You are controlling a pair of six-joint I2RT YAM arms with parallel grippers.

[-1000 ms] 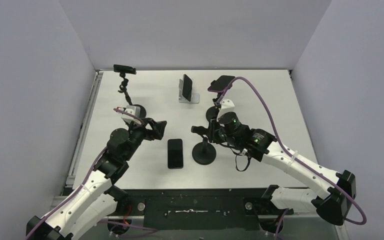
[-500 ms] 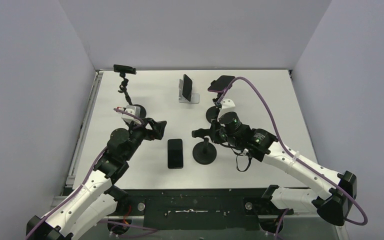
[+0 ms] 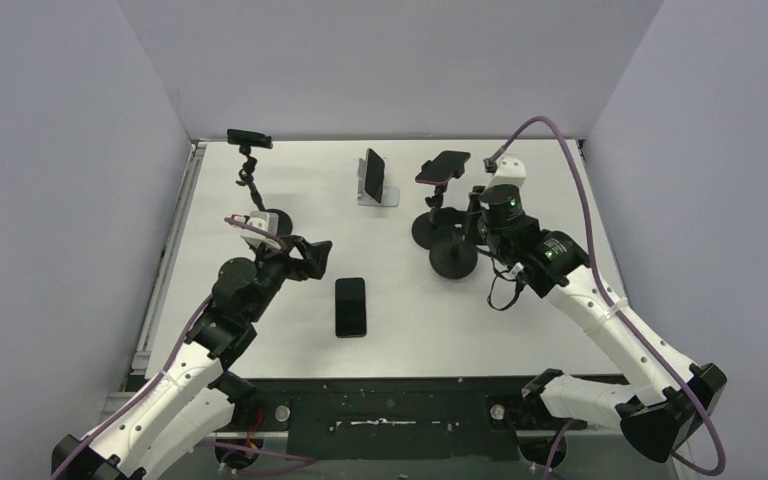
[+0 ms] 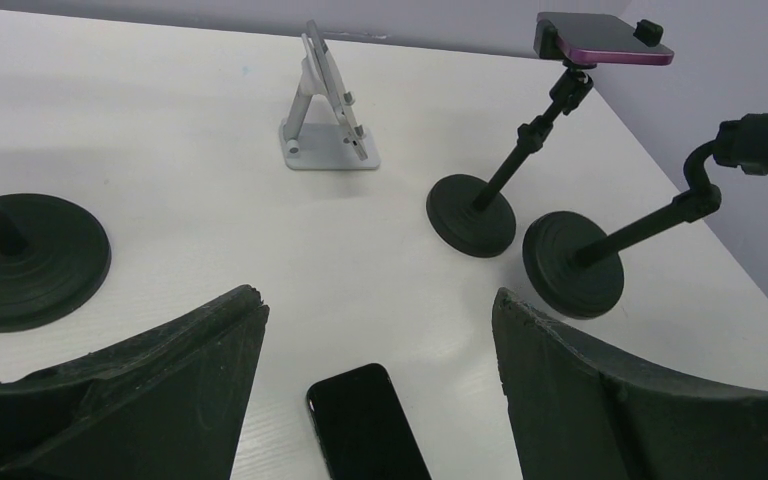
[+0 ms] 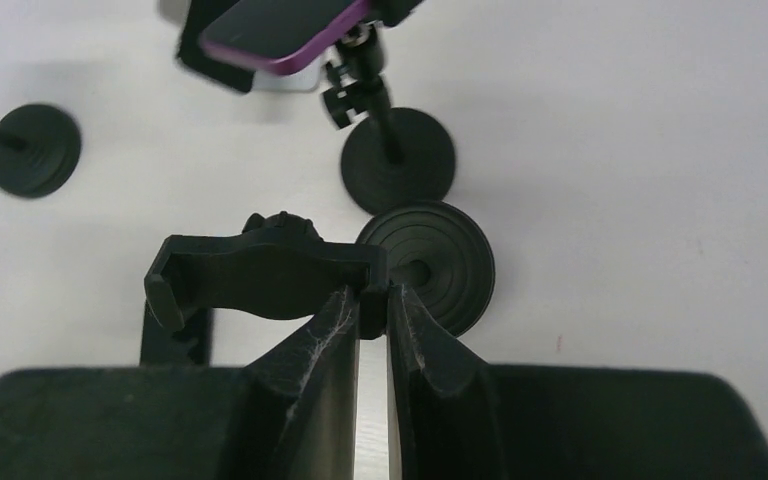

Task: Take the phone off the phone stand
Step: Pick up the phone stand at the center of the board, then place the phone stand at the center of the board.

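Change noted: the right pincer [image 5: 372,300] has swung up and away, taking the empty stand [image 3: 453,260] with it. A second ago that stand's round base stood well to the near side of the silver stand [image 3: 380,192], close by the phone. It now lies to the right of the silver stand and only a little nearer the arms. The right pincer is clenched on one end of the empty stand's bare clamp head. Whether the base is set down or a shade lifted, I cannot tell.

The phone [image 3: 350,306] has not moved. It lies flat and face up on the tabletop [image 3: 400,330], well to the near side of the silver stand and slightly left of it, touching nothing.

The left pincer [image 4: 377,300] is released, its jaws standing wide, and it has held that pose. It hangs left of and nearer than the silver stand, looking down over the phone's far end.

Reading: phone and stand are now well apart, so the removal itself looks done. What remains is likely parking the empty stand and letting go. A purple phone [image 3: 443,166] is clamped on its own stand, right of the silver stand, and is untouched.
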